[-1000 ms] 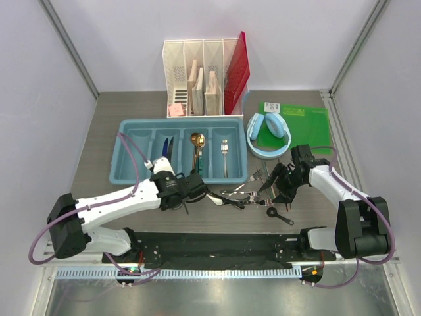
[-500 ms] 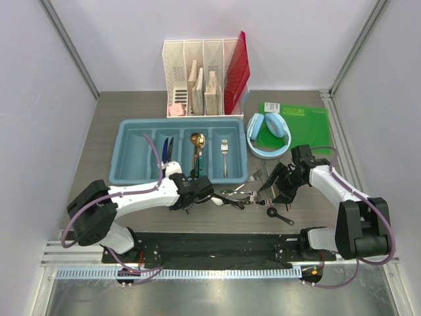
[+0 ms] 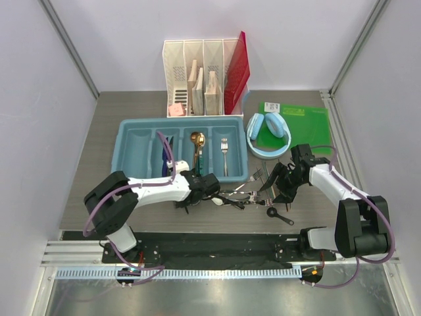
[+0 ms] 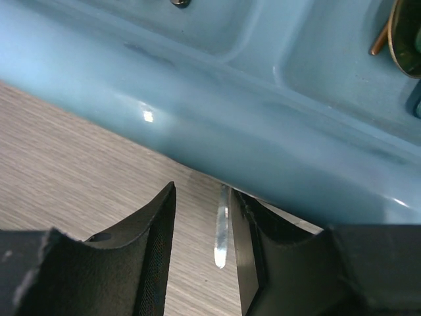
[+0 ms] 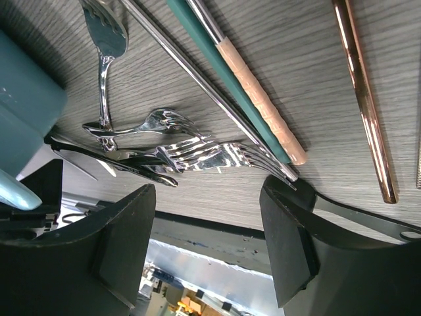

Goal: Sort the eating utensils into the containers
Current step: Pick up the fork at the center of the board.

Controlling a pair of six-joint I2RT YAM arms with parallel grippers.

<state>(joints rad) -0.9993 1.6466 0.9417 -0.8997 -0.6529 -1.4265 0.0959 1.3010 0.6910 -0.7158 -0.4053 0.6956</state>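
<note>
The light blue cutlery tray (image 3: pixel 131 176) holds blue knives (image 3: pixel 166 147), a gold spoon (image 3: pixel 197 140) and a silver fork (image 3: pixel 224 150) in separate compartments. Loose utensils (image 3: pixel 245 192) lie piled on the table just in front of its right end. My left gripper (image 3: pixel 212 189) is open, low at the tray's front wall (image 4: pixel 217 125). A thin silver utensil tip (image 4: pixel 222 230) lies on the table between its fingers, close to the right one. My right gripper (image 3: pixel 275 187) is open over silver forks (image 5: pixel 197 150), a silver spoon (image 5: pixel 105 33), a teal-handled piece (image 5: pixel 253 76) and a gold handle (image 5: pixel 363 99).
A small black spoon (image 3: pixel 279 215) lies near the front edge. Light blue headphones (image 3: pixel 268 133) rest on a green folder (image 3: pixel 299 120) at back right. A white file organizer (image 3: pixel 197 76) with a red folder (image 3: pixel 235 66) stands behind the tray.
My left gripper has moved down at the tray's front edge, and its elbow has swung in. The right arm has not moved.
</note>
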